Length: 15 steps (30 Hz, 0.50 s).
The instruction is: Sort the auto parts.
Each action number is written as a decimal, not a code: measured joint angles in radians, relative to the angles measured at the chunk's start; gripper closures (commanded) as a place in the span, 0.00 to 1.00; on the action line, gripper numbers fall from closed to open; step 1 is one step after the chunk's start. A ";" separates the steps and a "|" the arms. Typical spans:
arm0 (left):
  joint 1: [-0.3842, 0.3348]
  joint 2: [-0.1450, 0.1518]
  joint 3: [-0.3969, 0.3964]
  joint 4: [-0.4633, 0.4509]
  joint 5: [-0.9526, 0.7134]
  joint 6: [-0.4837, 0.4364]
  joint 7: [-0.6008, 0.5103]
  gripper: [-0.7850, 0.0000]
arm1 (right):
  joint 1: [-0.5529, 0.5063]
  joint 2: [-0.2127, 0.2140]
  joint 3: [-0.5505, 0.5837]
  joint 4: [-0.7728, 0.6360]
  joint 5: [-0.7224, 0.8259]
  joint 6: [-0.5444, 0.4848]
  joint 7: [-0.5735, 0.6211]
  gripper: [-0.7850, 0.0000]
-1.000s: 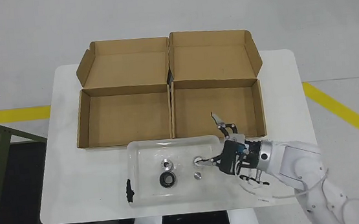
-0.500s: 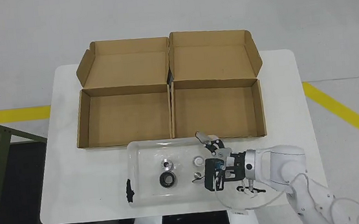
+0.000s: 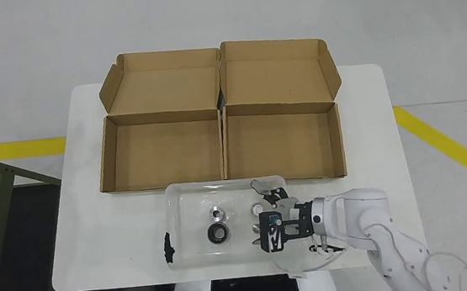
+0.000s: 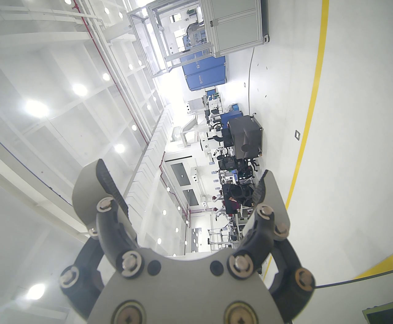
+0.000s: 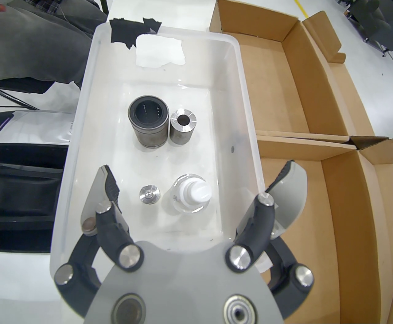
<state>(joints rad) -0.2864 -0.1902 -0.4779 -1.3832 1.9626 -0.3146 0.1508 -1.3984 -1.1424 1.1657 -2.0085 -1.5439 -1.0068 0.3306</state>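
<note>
My right gripper (image 5: 198, 171) hangs with its fingers spread wide over one end of the clear tub (image 5: 245, 101). One finger is above the tub floor close to a long wall. The other is out over the opposite rim, on the side of the two cardboard boxes (image 3: 162, 152), which lie open just beyond the tub.

Below and between my fingers stand a small metal knob (image 5: 149, 194) and a clear bottle (image 5: 192, 194) with a white cap. They are just beside each other, with bare floor to both walls. Farther along, a dark bearing (image 5: 149, 121) and a metal sleeve (image 5: 183, 125) stand upright, touching or nearly so.

Black tape (image 5: 129, 27) and a torn white label (image 5: 159, 55) sit on the far end wall, and I cannot make out any writing on them.

My left gripper (image 4: 182, 171) is spread open too, pointing up into the hall.
</note>
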 measured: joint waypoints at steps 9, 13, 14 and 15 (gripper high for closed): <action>0.000 0.000 0.000 0.000 0.000 0.000 0.000 0.00 | 0.016 0.007 -0.007 0.016 0.045 0.001 0.057 0.10; 0.000 0.000 0.000 0.000 0.000 0.000 0.000 0.00 | 0.027 0.011 -0.020 0.021 0.057 -0.006 0.091 0.19; 0.000 0.000 0.000 0.000 0.000 0.000 0.000 0.00 | 0.030 0.012 -0.022 0.022 0.060 -0.006 0.096 0.18; 0.000 0.000 0.000 0.000 0.000 0.000 0.000 0.00 | 0.034 0.013 -0.024 0.025 0.064 -0.006 0.103 0.19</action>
<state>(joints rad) -0.2864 -0.1902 -0.4779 -1.3832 1.9626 -0.3146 0.1508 -1.3646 -1.1295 1.1415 -1.9840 -1.4803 -1.0125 0.4338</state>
